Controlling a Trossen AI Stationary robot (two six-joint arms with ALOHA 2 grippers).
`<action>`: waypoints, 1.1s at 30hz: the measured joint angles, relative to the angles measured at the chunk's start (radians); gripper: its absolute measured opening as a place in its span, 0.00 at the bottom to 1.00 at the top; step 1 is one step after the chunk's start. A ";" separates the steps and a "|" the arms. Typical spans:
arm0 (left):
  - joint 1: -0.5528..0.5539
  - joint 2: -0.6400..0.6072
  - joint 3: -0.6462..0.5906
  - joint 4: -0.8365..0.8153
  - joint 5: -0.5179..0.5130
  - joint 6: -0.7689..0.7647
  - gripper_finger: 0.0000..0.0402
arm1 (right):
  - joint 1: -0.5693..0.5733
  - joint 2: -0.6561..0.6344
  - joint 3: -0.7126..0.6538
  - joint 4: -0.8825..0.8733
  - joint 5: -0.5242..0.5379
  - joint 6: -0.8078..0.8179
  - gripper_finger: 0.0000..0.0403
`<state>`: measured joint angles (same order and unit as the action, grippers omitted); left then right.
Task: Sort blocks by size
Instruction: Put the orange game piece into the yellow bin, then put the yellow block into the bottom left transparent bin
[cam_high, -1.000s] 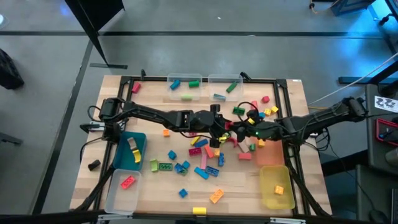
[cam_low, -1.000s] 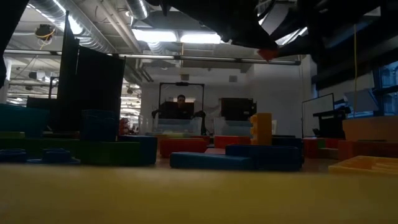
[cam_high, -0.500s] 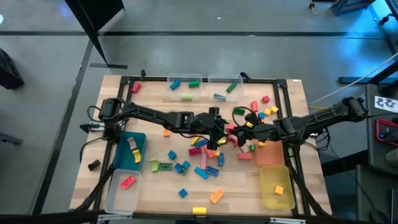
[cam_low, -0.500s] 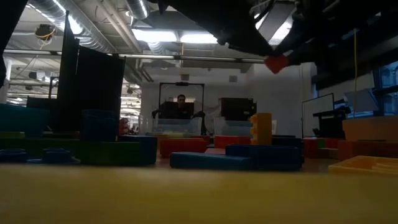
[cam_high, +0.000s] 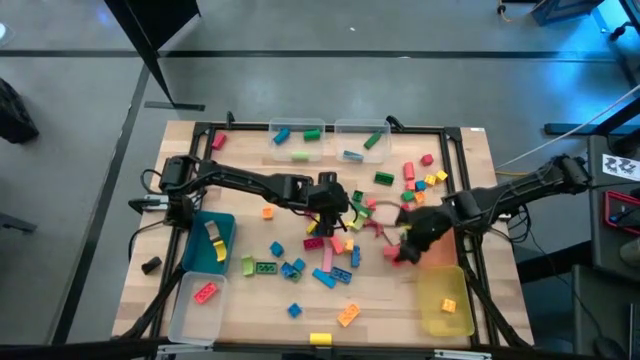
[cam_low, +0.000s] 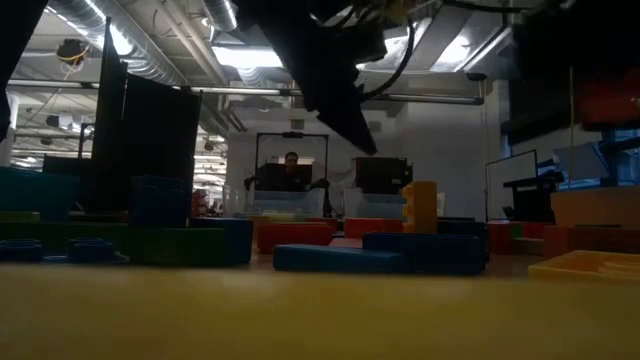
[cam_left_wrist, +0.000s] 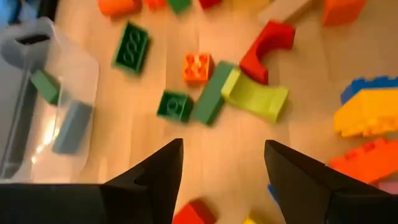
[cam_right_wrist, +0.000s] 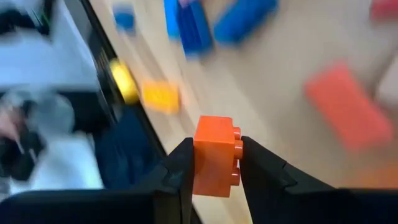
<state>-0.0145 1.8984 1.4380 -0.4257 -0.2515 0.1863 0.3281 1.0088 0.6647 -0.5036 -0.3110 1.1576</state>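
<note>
Now my right claw (cam_right_wrist: 211, 163) hangs beside the orange bin (cam_high: 437, 252), pinching one orange block (cam_right_wrist: 215, 155); my left claw (cam_left_wrist: 222, 165) is half open over the loose blocks (cam_high: 330, 250) mid-table.

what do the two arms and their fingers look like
Both arms are dark, slim and jointed, with black cables looping along them and around their bases. The left gripper has two flat, black fingers that taper to blunt tips. The right gripper has the same dark, wedge-shaped fingers.
</note>
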 joint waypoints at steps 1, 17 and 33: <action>0.002 0.000 0.000 -0.007 0.000 -0.002 0.52 | 0.020 0.000 0.000 -0.028 -0.029 0.001 0.26; 0.002 0.000 0.000 -0.008 0.000 0.004 0.52 | 0.418 0.001 0.000 -0.242 -0.057 0.302 0.27; -0.050 0.000 -0.001 0.001 0.257 0.063 0.52 | 0.477 0.004 0.000 -0.276 0.023 0.390 0.50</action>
<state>-0.0648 1.8987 1.4372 -0.4249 0.0053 0.2492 0.8051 1.0126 0.6651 -0.7793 -0.2885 1.5478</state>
